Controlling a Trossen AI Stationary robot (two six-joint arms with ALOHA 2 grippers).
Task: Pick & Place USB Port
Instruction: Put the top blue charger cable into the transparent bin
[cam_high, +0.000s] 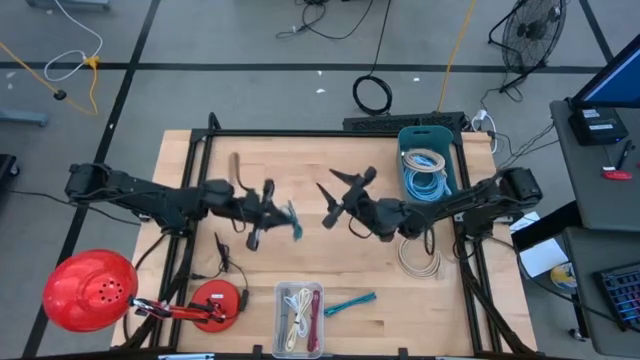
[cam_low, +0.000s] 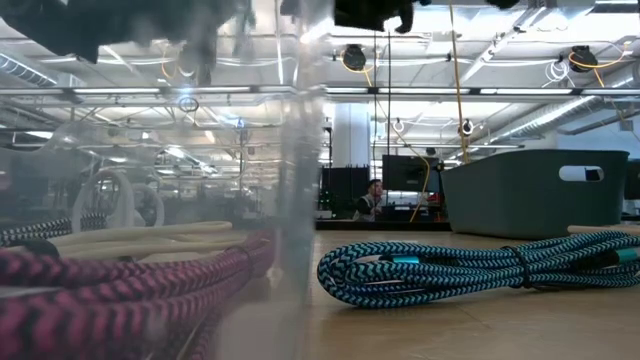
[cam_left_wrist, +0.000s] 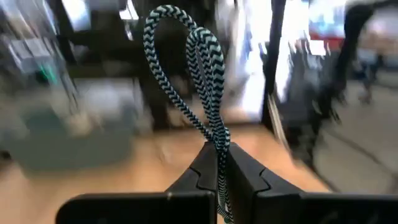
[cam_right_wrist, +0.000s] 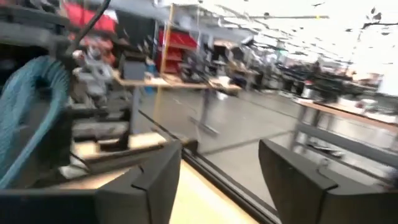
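My left gripper (cam_high: 268, 212) hovers over the middle of the table, shut on a teal-and-black braided USB cable (cam_left_wrist: 199, 68) that shows beside it in the high view (cam_high: 293, 221). My right gripper (cam_high: 340, 196) is open and empty just to the right of it, and its wrist view (cam_right_wrist: 217, 174) shows nothing between the fingers. A second teal braided cable (cam_high: 350, 303) lies flat on the wood near the front edge and also shows in the low view (cam_low: 470, 270). A clear tray (cam_high: 300, 318) holds pink and white cables. My left gripper pinches the braided cable between its two fingers where several strands bunch together (cam_left_wrist: 219, 144). Two loops (cam_left_wrist: 180, 37) stick out beyond the fingertips. The cable is lifted clear of the table.
A grey bin (cam_high: 428, 165) with coiled blue cables stands at the far right. A white cable coil (cam_high: 420, 258) lies in front of it. Red domed objects (cam_high: 88, 290) sit at the near left corner. A black frame rail (cam_high: 330, 133) runs along the far edge.
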